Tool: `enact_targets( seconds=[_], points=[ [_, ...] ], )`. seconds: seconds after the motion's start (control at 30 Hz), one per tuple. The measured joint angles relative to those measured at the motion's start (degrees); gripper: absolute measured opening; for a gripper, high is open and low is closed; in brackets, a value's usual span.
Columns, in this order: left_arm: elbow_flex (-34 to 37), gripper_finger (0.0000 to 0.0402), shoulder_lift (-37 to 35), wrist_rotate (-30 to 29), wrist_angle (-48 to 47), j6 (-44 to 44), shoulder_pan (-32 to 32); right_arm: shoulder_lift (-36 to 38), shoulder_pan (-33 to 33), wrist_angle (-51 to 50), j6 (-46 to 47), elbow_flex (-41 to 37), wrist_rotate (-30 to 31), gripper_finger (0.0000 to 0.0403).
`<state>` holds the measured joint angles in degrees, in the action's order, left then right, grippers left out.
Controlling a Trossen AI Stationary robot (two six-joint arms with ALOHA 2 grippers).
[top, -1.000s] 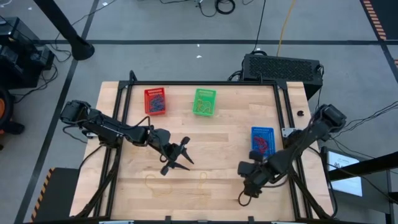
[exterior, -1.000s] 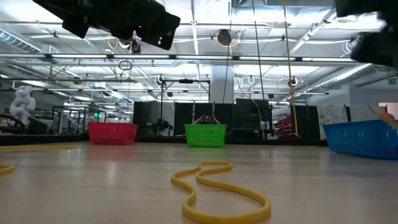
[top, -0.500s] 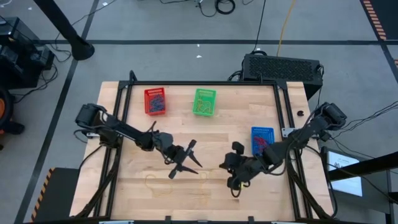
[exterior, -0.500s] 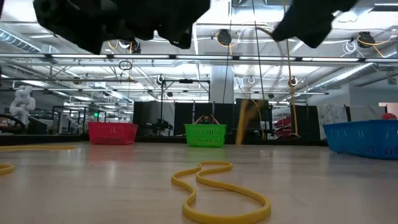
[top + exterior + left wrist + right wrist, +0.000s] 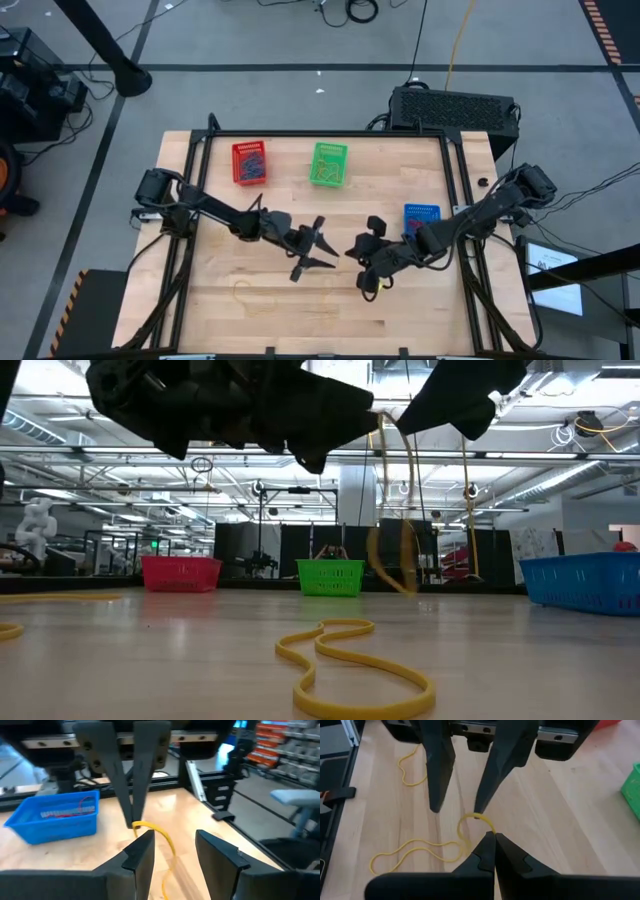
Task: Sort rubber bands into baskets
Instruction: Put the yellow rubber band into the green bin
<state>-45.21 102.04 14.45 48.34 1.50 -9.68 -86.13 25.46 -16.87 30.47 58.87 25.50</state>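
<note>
In the centre of the high frame the right hand is clamped shut on a yellow rubber band, lifted above the table; the left hand, fingers parted and empty, faces it; more yellow bands lie lower left; red basket, green basket and blue basket sit above.

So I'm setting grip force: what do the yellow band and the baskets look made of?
Yellow band: looks like matte rubber, hanging limp and curling.
Blue basket, green basket, red basket: probably glossy moulded plastic, with rigid lattice walls.
</note>
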Motion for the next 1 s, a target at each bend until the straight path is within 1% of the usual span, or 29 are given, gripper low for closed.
enact_targets(
  seconds=[0.13,0.27,0.43,0.53,0.6,0.67,0.7,0.73,0.9,1.0],
  points=[
    [0.0,0.0150,0.0,-4.1,-0.1,-4.7,0.5,0.0,-0.6,0.0,-0.3,0.0,0.0,0.0000],
    [0.0,0.0150,0.0,-4.3,-1.5,-8.2,1.8,0.0,-0.9,-0.1,-0.5,0.0,0.0,0.0000],
    [0.0,0.0145,0.0,-4.2,-2.7,-8.8,2.8,0.0,-1.1,-0.1,-1.2,0.0,-0.1,0.0000],
    [0.0,0.0115,0.0,-4.1,-3.0,-8.7,3.0,0.0,-1.1,-0.1,-1.2,0.0,-0.1,0.0000],
    [0.0,0.0079,0.0,-3.2,-2.8,-8.7,3.0,0.0,-1.1,-0.2,-1.3,0.0,-0.1,0.0000],
    [0.0,0.0034,0.0,-0.1,-2.9,-7.5,3.1,0.0,-1.1,-0.2,-1.5,0.0,-0.1,0.0000],
    [0.0,0.0018,0.0,0.9,-2.8,-7.0,3.0,0.0,-1.1,-0.2,-1.8,0.0,-0.1,0.0000],
    [0.0,0.0012,0.0,1.1,-2.5,-7.0,3.0,0.0,-1.1,-0.2,-2.3,0.0,-0.1,0.0000],
    [0.0,0.0006,0.0,1.1,-2.3,-6.7,3.1,0.0,-1.1,-0.2,-4.6,0.0,0.0,0.0001],
    [0.0,0.0005,0.0,0.7,-2.2,-6.8,3.9,0.0,-1.1,-1.2,-6.1,0.0,1.9,0.0013]
  ],
)
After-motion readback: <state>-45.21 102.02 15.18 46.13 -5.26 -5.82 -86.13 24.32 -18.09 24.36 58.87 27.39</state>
